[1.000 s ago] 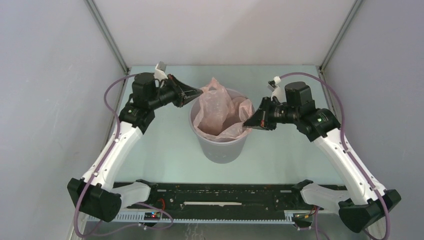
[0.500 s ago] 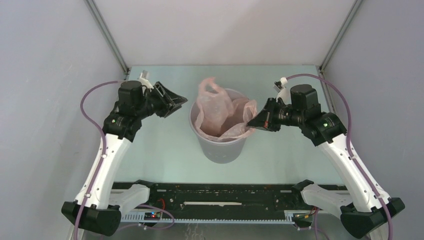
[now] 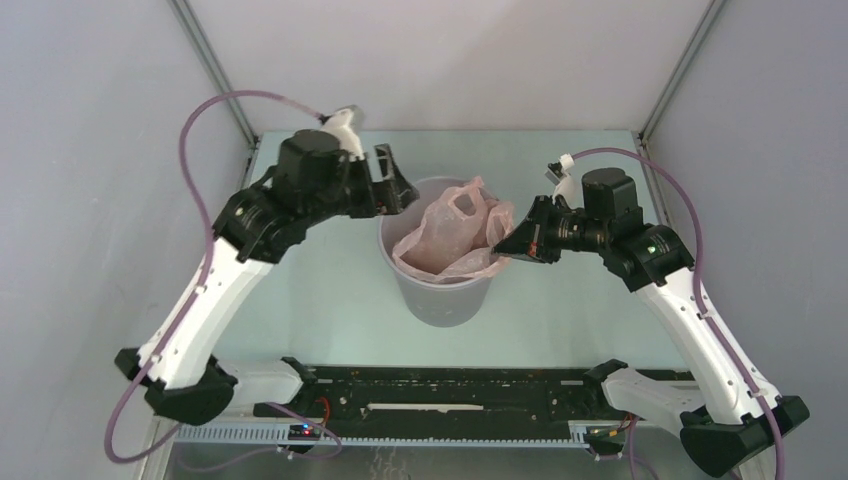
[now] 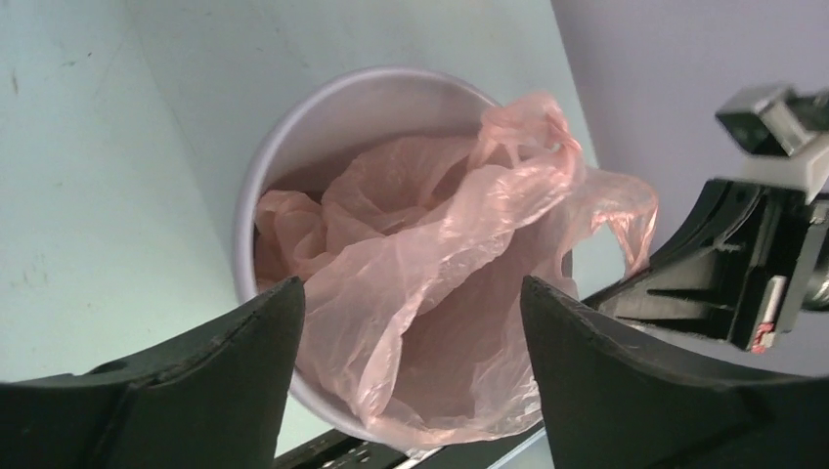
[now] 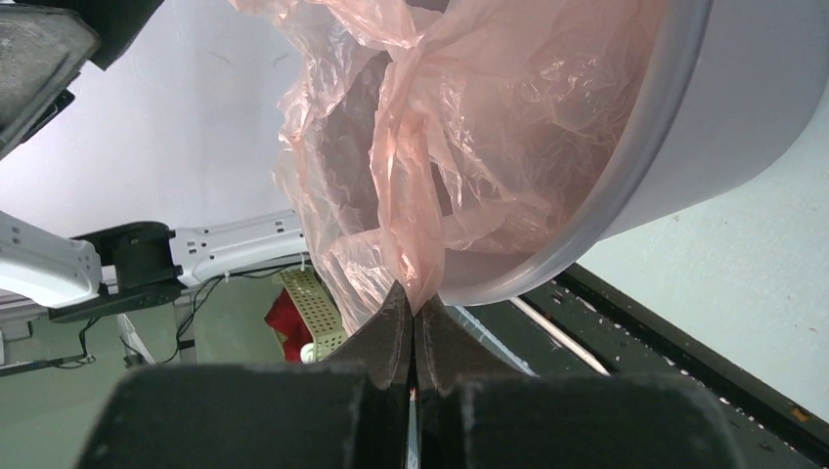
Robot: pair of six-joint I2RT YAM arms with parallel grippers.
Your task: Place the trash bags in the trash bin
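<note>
The grey trash bin [image 3: 445, 300] stands mid-table. The pale-pink trash bag [image 3: 450, 232] lies bunched inside it, with folds draped over the right and near rim. My left gripper [image 3: 397, 185] hovers open above the bin's back-left rim. In the left wrist view its fingers [image 4: 264, 332] stand wide apart over the trash bag [image 4: 440, 264] and the bin [image 4: 332, 107], touching neither. My right gripper [image 3: 498, 246] is at the bin's right rim. The right wrist view shows that gripper [image 5: 413, 293] shut on an edge of the bag [image 5: 469, 147] just outside the bin [image 5: 723, 107].
Grey walls and two slanted metal posts [image 3: 215, 70] close in the table on three sides. A black rail [image 3: 440, 385] runs along the near edge between the arm bases. Purple cables [image 3: 200, 120] loop above both arms.
My left gripper opened, let go of the bag's raised top and swung up over the bin's back-left rim. The freed top sagged into the bin. The right gripper kept its hold.
</note>
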